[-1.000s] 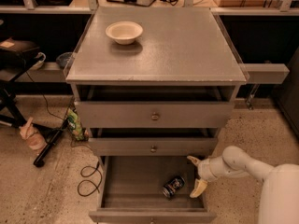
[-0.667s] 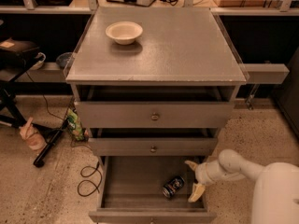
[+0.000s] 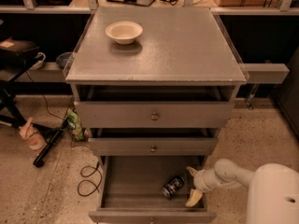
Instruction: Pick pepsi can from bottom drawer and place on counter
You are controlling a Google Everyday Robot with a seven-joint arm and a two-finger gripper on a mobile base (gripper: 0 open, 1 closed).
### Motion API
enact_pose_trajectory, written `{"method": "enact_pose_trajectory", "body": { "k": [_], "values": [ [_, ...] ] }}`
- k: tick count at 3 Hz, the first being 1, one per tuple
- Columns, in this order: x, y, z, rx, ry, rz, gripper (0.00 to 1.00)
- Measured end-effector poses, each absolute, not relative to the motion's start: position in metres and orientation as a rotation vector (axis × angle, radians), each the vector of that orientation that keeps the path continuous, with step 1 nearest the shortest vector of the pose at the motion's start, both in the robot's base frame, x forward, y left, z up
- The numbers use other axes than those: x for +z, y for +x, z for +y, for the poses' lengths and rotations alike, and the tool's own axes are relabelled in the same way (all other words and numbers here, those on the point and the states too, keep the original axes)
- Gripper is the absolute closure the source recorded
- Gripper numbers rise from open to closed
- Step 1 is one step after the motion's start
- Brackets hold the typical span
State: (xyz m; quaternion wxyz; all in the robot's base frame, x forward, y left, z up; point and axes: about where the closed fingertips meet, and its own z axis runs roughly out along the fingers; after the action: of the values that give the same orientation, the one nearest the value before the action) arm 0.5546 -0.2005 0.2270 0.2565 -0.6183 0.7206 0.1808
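Observation:
The pepsi can (image 3: 172, 186) lies on its side in the open bottom drawer (image 3: 140, 185), right of the middle. My gripper (image 3: 191, 185) is inside the drawer just to the right of the can, fingers spread open, one tip (image 3: 190, 171) toward the back and one (image 3: 193, 199) toward the front. It does not touch the can. The counter (image 3: 187, 45) is the grey top of the cabinet, above the drawers.
A white bowl (image 3: 124, 31) sits on the counter's back left. The two upper drawers (image 3: 154, 115) are slightly pulled out above the bottom one. A cable (image 3: 88, 181), the black leg of a stand and a green bag (image 3: 74, 124) lie on the floor to the left.
My gripper has moved a little to the left inside the drawer, closer to the can. The can has not moved.

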Motion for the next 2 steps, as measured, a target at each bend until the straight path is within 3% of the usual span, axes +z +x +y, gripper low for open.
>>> {"method": "enact_pose_trajectory", "body": {
  "k": [2],
  "values": [
    [0.187,0.580,-0.202,0.388,-1.597,2.038,0.00]
  ]
}}
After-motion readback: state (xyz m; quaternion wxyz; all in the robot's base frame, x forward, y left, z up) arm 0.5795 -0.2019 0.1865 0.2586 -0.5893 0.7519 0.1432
